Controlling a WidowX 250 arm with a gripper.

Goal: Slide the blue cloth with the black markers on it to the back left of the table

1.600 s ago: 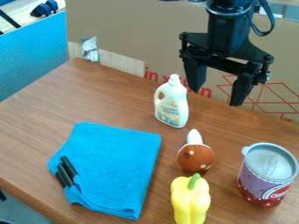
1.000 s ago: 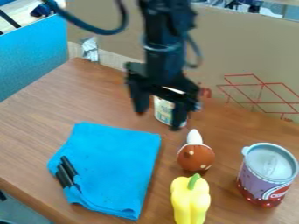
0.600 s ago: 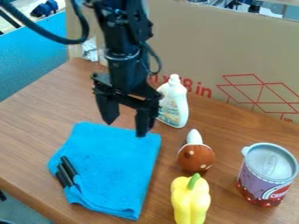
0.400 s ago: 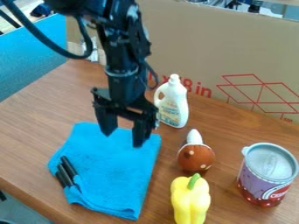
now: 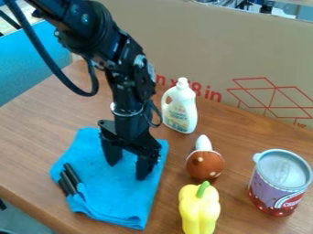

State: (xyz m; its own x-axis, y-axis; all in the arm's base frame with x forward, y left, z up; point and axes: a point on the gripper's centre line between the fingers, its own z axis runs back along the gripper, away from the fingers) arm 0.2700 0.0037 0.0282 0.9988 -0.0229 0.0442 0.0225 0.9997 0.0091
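Note:
The gripper (image 5: 126, 171) hangs over the upper right part of a folded blue cloth (image 5: 116, 201), its two fingers apart with nothing between them. Whether the fingertips touch the cloth, I cannot tell. Two black marker-like sticks (image 5: 69, 179) lie at the cloth's left edge, left of the gripper. Behind the gripper to the right stands a white bottle (image 5: 180, 109). To its right are a brown mushroom-like toy (image 5: 205, 164) with a white tip and a yellow pepper (image 5: 199, 210) with a green stem.
A purple and red can (image 5: 278, 183) with a grey lid stands at the right of the wooden table (image 5: 36, 137). A cardboard panel (image 5: 245, 50) rises along the table's back edge, and a blue panel (image 5: 24, 64) stands at the upper left.
The gripper has moved left from above the table's back edge, past the bottle, then down and toward the camera over the blue cloth. The objects on the table have not moved.

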